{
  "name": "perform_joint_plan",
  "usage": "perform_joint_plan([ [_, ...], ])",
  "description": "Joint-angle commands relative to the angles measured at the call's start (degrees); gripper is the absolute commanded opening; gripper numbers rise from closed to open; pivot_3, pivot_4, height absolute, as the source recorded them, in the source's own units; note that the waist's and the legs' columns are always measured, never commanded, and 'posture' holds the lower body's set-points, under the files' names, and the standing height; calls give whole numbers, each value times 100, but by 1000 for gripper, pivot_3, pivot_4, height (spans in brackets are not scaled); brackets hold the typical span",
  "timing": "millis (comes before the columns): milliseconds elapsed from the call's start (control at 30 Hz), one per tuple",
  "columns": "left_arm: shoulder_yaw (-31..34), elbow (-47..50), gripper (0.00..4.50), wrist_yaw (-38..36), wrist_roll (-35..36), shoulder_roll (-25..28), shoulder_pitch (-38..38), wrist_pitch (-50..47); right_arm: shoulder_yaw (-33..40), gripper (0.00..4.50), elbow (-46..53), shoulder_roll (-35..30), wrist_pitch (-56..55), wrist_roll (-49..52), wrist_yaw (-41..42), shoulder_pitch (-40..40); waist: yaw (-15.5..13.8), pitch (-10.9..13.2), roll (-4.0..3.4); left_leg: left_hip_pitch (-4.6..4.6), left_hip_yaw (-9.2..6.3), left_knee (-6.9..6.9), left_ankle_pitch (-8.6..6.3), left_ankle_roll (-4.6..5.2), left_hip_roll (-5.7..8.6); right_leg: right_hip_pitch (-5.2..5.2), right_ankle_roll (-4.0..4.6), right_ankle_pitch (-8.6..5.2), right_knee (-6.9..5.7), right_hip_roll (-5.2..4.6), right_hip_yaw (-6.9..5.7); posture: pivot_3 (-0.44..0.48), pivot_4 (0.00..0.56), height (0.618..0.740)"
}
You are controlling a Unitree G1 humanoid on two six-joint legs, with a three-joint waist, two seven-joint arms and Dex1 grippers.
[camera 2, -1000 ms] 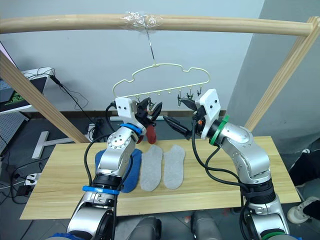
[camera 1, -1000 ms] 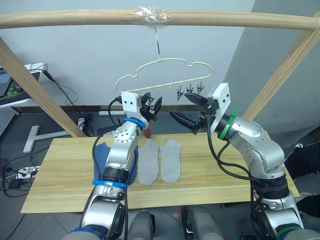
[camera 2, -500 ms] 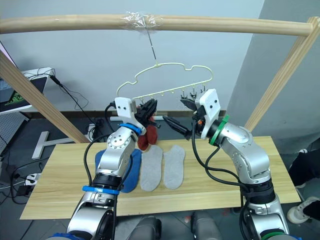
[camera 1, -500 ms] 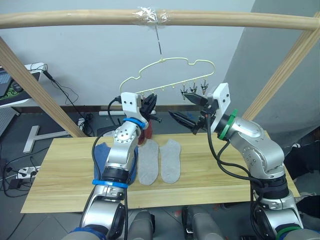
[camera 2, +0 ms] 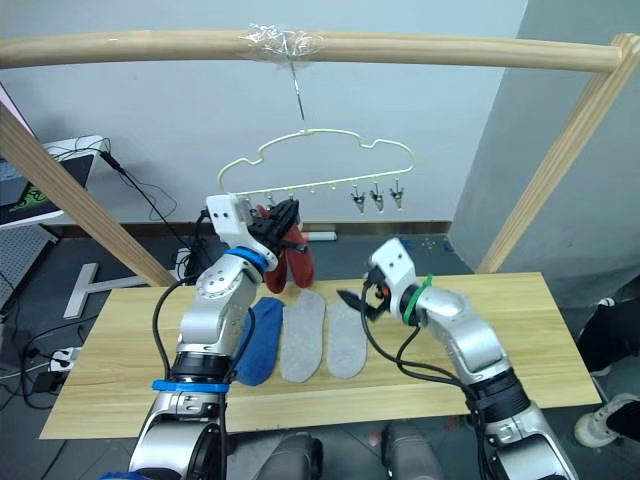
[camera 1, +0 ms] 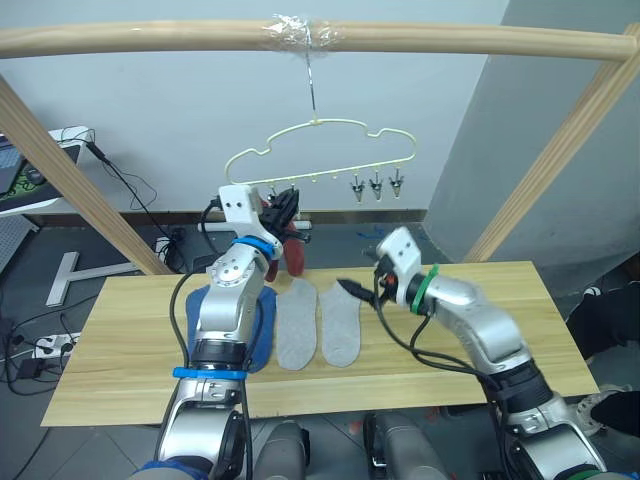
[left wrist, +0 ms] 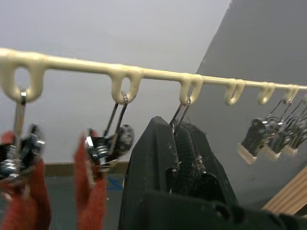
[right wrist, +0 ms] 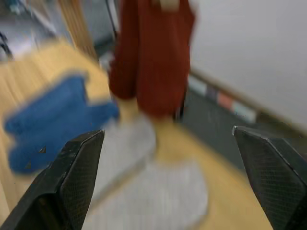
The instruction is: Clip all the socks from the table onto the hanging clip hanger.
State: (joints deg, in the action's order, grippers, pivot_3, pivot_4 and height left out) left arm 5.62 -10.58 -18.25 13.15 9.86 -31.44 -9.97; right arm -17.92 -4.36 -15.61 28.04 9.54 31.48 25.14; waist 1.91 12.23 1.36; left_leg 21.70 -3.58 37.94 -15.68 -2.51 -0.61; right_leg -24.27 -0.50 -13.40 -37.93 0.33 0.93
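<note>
The pale clip hanger (camera 1: pixel 320 150) hangs slightly tilted from the wooden bar. Two rust red socks (camera 2: pixel 290 265) dangle from its left clips, seen close up as red socks (left wrist: pixel 91 201) in the left wrist view. My left gripper (camera 1: pixel 288 207) is up at the hanger, shut on the third clip (left wrist: pixel 178 125). Three free clips (camera 1: pixel 375 185) hang further right. On the table (camera 1: pixel 120 360) lie two grey socks (camera 1: pixel 318 322) side by side and blue socks (camera 2: pixel 258 338) to their left, partly behind my left arm. My right gripper (camera 2: pixel 352 299) hovers low over the grey socks, open.
A thick wooden bar (camera 1: pixel 150 38) spans the top, with slanted wooden posts (camera 1: pixel 60 160) at both sides behind the table. Cables and a white stand lie on the floor at back left. The table's right half (camera 1: pixel 500 290) is bare wood.
My right arm has dropped from beside the hanger's clips down to just above the grey socks. The hanger has swung slightly left. My left gripper stays at the clips, shifted slightly left.
</note>
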Motion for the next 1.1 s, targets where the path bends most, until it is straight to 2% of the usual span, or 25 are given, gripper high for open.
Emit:
perform_joint_plan([
  [33, -5, 276, 9, -24, 54, 44, 120, -181, -152, 4500, -811, 299, -616, -387, -140, 134, -1, 0, 0, -1, 0, 0, 0, 0, -1, 0, 0, 0, -1, 0, 2, -10, 200, 740],
  [200, -32, 535, 9, 42, 89, 3, 257, -328, -154, 4500, -2423, 778, -1280, -812, -422, 422, -9, 0, 0, -7, 2, 1, 0, 0, -4, 3, 0, 0, -3, 7, 3, 26, 202, 740],
  [433, -21, 788, 9, 82, 93, 41, 398, -482, -4, 4500, -3977, 1282, -1661, -1101, -636, 874, -11, 0, 0, -10, 12, -2, 0, 0, -7, 3, 8, 5, -3, 6, 9, 50, 204, 740],
  [667, -50, 888, 9, 111, 66, 35, 441, -532, -14, 4500, -4654, 1529, -1945, -1379, -653, 1065, -16, 0, 0, -30, 16, -1, 0, 0, -9, 17, 2, 1, -7, 6, 11, 58, 202, 740],
  [800, -76, 929, 0, 122, 58, 46, 464, -540, -123, 3629, -4795, 1484, -2109, -1610, -542, 976, -15, -1, 0, -35, 23, -2, 0, 0, -9, 18, 2, 2, -9, 6, 15, 64, 200, 740],
  [1100, -95, 926, 0, 111, 50, 84, 489, -531, -347, 364, -4834, 1094, -2532, -2003, -218, 611, -26, -1, 0, -58, 27, -6, 0, 0, -7, 38, 1, 1, -6, 5, 19, 64, 200, 740],
])
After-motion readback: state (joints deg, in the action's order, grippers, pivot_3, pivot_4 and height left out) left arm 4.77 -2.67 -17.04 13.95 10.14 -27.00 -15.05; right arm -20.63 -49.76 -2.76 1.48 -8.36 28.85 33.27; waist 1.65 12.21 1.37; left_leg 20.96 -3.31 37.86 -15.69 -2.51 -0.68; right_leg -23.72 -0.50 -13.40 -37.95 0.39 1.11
